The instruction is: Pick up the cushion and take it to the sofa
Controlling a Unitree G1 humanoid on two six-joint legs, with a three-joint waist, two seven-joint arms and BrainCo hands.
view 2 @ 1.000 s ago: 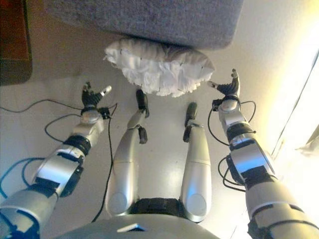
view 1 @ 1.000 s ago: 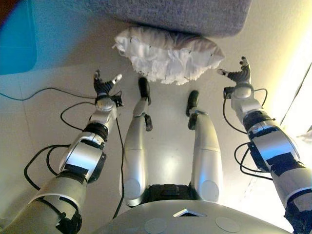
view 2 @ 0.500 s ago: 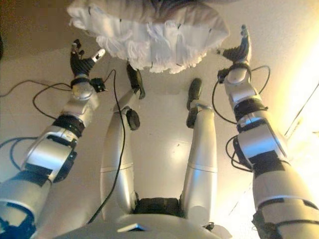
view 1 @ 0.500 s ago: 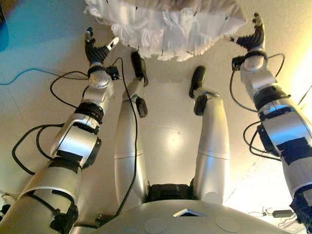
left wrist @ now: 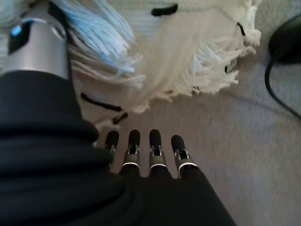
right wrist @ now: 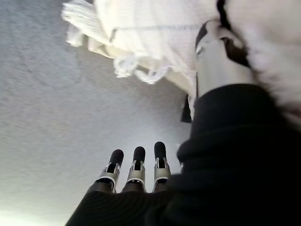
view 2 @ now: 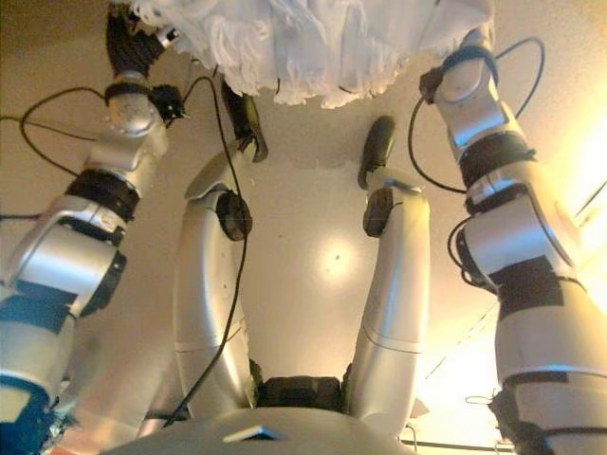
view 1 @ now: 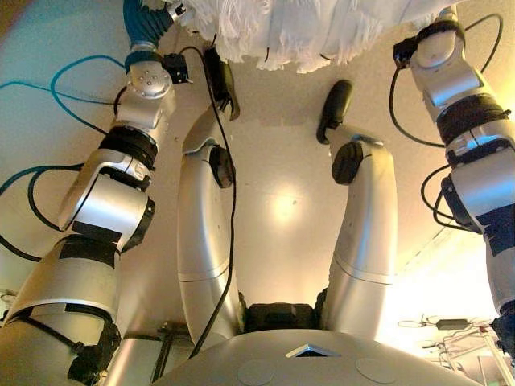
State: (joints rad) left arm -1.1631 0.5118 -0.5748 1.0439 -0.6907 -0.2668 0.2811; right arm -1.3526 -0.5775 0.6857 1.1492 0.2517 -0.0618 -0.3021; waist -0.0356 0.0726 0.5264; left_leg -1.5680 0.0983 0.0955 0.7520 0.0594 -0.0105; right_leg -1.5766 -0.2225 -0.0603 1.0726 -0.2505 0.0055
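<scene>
My left hand (left wrist: 141,160) and right hand (right wrist: 136,172) flank the fringed cushion (view 1: 322,28) at twelve o'clock, fingers straight, gripping nothing. Lifting and carrying remain.

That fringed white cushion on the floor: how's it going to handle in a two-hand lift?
The cushion looks soft and puffy, so probably light and squashy. Its loose fringe may snag the left hand or right hand.
</scene>
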